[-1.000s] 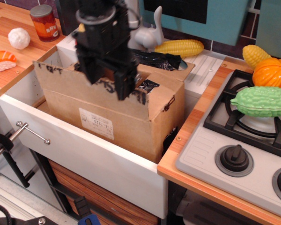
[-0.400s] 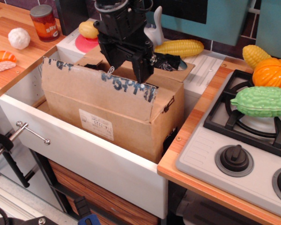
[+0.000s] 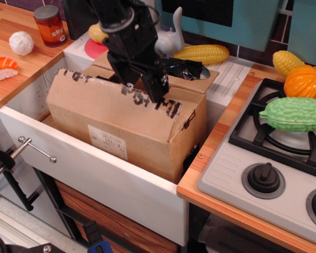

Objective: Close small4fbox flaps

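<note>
My black gripper, jaw state unclear, presses on the brown corrugated cardboard box in the white sink. Its near long flap is only partly folded down; the far flap looks unclosed.

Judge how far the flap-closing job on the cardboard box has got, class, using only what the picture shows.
Done: the front flap with black smudged print is folded only partway over the box, which sits in the white sink. In hand: the gripper is low over that flap. Left: the far flap with shiny black tape still lies open behind the gripper. The side flaps cannot be seen.
</note>
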{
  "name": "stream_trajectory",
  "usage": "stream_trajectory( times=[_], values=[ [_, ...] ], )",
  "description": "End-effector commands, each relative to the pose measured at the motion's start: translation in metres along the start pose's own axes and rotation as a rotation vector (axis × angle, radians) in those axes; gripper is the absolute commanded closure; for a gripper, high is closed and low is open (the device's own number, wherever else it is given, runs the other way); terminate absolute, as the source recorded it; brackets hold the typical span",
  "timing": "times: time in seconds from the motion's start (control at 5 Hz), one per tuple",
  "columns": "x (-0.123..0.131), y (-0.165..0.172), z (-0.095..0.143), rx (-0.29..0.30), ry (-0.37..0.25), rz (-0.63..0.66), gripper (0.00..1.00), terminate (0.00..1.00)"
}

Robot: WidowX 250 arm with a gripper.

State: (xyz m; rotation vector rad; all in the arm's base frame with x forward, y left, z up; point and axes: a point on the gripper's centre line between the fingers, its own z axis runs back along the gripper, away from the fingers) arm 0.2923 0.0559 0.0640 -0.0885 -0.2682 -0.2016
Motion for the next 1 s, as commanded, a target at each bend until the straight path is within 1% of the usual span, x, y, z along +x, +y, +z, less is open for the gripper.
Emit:
stream_trajectory(
  times=[0.0,0.2,0.6,0.8],
  values=[
    [-0.012,0.006,-0.009,-0.003,-0.033,0.004,0.00,0.00],
    [-0.024,0.006,-0.020,-0.016,-0.059,0.020,0.00,0.00],
    [-0.035,0.007,-0.040,-0.062,-0.078,0.027,0.00,0.00],
    [-0.044,0.004,-0.045,-0.076,-0.088,0.008,0.00,1.00]
  ],
)
